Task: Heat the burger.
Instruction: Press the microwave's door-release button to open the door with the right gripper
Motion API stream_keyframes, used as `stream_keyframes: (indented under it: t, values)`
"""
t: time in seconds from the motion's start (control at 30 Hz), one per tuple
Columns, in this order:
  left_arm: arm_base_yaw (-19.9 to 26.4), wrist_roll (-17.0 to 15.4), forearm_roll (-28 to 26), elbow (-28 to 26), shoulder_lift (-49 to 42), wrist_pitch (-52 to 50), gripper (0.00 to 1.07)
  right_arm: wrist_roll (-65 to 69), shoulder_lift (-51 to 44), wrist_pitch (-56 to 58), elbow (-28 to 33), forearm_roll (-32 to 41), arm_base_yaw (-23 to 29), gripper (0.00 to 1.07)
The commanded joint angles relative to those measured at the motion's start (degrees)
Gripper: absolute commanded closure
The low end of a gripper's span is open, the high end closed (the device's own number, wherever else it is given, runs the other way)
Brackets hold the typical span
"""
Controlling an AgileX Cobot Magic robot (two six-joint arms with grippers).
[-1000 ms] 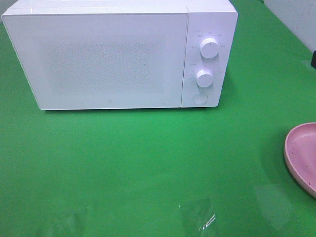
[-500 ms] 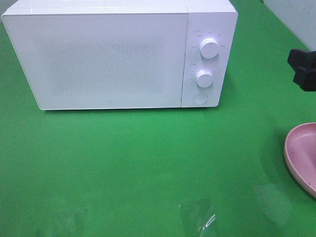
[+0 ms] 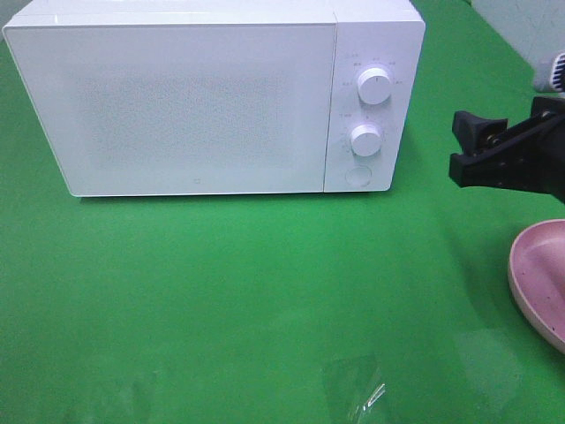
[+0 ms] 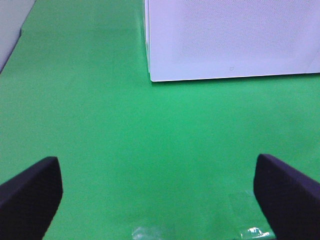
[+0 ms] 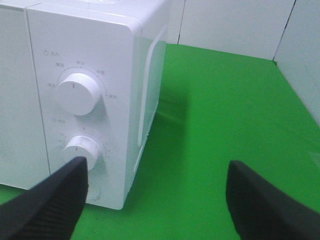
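The burger is out of view in every frame. The white microwave (image 3: 194, 106) stands at the back of the green table with its door shut; the left wrist view shows its lower front corner (image 4: 225, 45) and the right wrist view its control side (image 5: 100, 100). My right gripper (image 3: 459, 144) hovers open to the right of the control panel, nothing between its fingers (image 5: 155, 200). Over bare green cloth in front of the microwave, my left gripper (image 4: 160, 200) is open and empty; the exterior high view does not show it.
A pink plate (image 3: 538, 274) lies at the right edge, partly cut off, its visible part bare. Two white knobs (image 3: 375, 86) (image 3: 365, 140) and a round button (image 3: 357, 176) sit on the microwave's panel. A clear tape patch (image 3: 362, 389) is near the front edge.
My right gripper has come in from the right edge and moved left toward the microwave's control panel. The microwave and plate have not moved.
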State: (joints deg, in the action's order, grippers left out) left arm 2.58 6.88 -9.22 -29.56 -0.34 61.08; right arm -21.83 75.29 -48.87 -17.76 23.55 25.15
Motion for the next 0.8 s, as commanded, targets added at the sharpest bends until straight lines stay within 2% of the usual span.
stream_keyframes:
  t: [0.03, 0.07, 0.1, 0.13, 0.23, 0.27, 0.3, 0.37, 0.43, 0.7, 0.8]
  values:
    - [-0.3, 0.0, 0.0, -0.1, -0.9, 0.0, 0.10, -1.6, 3.5, -5.9, 0.0, 5.3, 4.8, 0.34]
    - [-0.3, 0.0, 0.0, -0.1, -0.9, 0.0, 0.10, -1.6, 5.6, -8.5, -0.1, 8.2, 7.7, 0.34]
    - [-0.3, 0.0, 0.0, -0.1, -0.9, 0.0, 0.10, -1.6, 5.6, -8.5, -0.1, 8.2, 7.7, 0.34]
    - [-0.3, 0.0, 0.0, -0.1, -0.9, 0.0, 0.10, -1.6, 7.9, -11.6, -0.1, 11.7, 10.9, 0.34]
    - [-0.3, 0.0, 0.0, -0.1, -0.9, 0.0, 0.10, -1.6, 8.9, -12.7, -0.1, 13.3, 12.4, 0.34]
    - [-0.3, 0.0, 0.0, -0.1, -0.9, 0.0, 0.10, -1.6, 10.7, -14.2, -0.2, 16.3, 14.9, 0.34]
    - [-0.3, 0.0, 0.0, -0.1, -0.9, 0.0, 0.10, -1.6, 10.7, -14.2, -0.2, 16.3, 14.9, 0.34]
    - [-0.3, 0.0, 0.0, -0.1, -0.9, 0.0, 0.10, -1.1, 14.0, -17.0, -0.2, 20.6, 19.8, 0.34]
    - [-0.3, 0.0, 0.0, -0.1, -0.9, 0.0, 0.10, -0.8, 15.3, -17.0, -0.9, 22.5, 21.8, 0.34]
    - [-0.3, 0.0, 0.0, -0.1, -0.9, 0.0, 0.10, 0.1, 19.1, -16.3, -3.8, 24.2, 24.8, 0.34]
    - [-0.3, 0.0, 0.0, -0.1, -0.9, 0.0, 0.10, 5.0, 20.2, -16.3, -3.9, 24.3, 24.8, 0.35]
